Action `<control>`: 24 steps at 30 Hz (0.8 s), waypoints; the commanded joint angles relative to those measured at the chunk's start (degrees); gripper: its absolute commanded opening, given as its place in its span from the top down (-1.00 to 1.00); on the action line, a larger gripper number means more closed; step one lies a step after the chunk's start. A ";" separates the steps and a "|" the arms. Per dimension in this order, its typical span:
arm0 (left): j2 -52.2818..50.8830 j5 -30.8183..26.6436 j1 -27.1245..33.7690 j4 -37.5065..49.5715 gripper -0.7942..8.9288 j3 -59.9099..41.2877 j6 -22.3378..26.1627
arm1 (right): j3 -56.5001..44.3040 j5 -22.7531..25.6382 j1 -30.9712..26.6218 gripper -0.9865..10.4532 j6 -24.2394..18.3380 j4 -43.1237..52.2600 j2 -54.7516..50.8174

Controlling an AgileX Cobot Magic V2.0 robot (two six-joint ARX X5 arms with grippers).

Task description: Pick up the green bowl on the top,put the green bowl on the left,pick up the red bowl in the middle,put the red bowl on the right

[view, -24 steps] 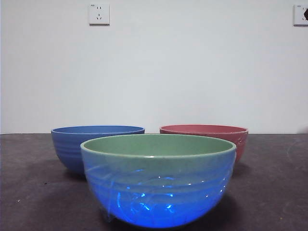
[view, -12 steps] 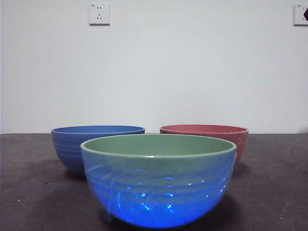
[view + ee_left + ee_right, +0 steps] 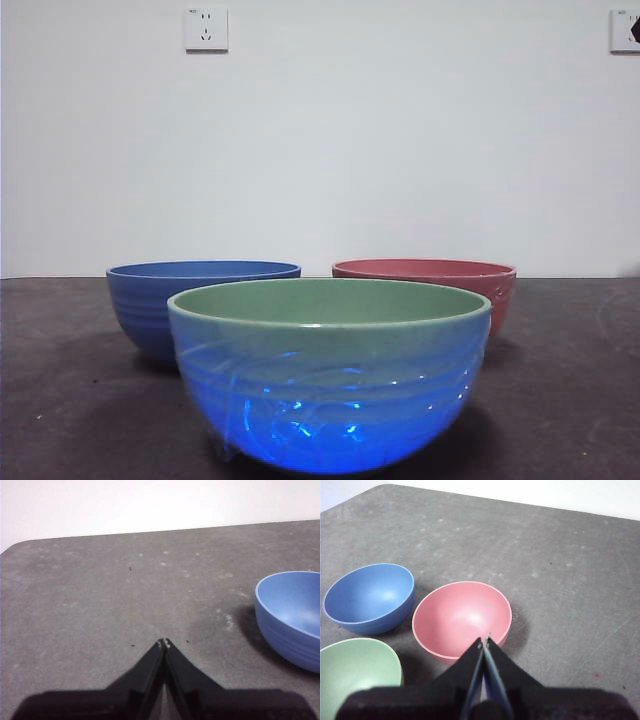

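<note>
Red bowl (image 3: 461,618) sits just beyond right claw (image 3: 484,641) (jaws together), empty.

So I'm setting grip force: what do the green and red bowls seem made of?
Green bowl: looks like glazed ceramic or hard plastic, with glossy ribbed walls and bright glints. Red bowl: same ribbed shape, duller satin finish. Neither can be confirmed.

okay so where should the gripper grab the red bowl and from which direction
Grip the red bowl by its thin rim, coming from above with one jaw inside and one outside. It stands upright and open, and its round wall looks too wide to span. The rim side away from the blue bowl and green bowl seems freest; the right gripper, shut, is nearest.
</note>
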 commanded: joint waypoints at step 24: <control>-0.07 0.11 0.15 0.09 0.84 -0.90 -0.52 | -32.74 -12.09 -19.47 0.82 -1.46 17.00 -28.20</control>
